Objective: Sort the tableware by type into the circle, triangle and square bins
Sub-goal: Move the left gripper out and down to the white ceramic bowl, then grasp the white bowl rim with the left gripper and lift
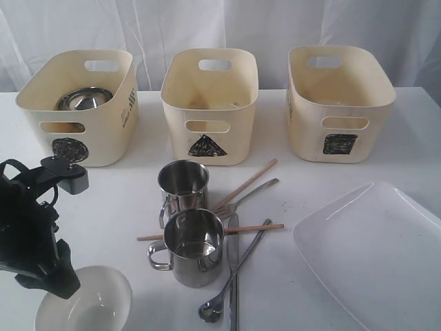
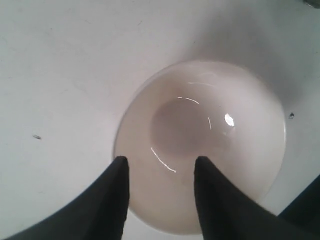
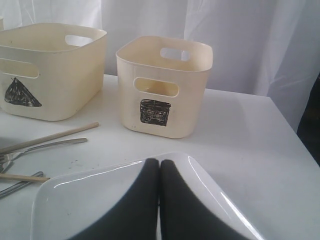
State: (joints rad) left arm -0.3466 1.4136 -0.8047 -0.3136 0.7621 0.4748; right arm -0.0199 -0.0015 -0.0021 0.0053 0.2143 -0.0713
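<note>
- left gripper [image 2: 161, 167]: fingers apart, hovering over the near-left rim of the white bowl [image 2: 200, 145]; nothing clamped, and contact cannot be told
- white bowl sits upright on the table [image 1: 138, 193] at the near left, well apart from the bins
- right gripper [image 3: 160, 170]: fingers pressed together, empty, over the large white plate [image 3: 100, 195]
- plate lies flat, near right
- circle bin [image 1: 103, 131] far left, steel bowl [image 1: 84, 98] inside it
- triangle bin [image 1: 176, 131] far middle, square bin [image 1: 306, 131] far right
- two steel mugs [image 1: 183, 186] [image 1: 195, 245] upright in the centre, one just behind the other
- chopsticks [image 1: 244, 185], fork [image 1: 255, 191], knife [image 1: 233, 303] and long spoon [image 1: 210, 312] lie crossed just right of the mugs
</note>
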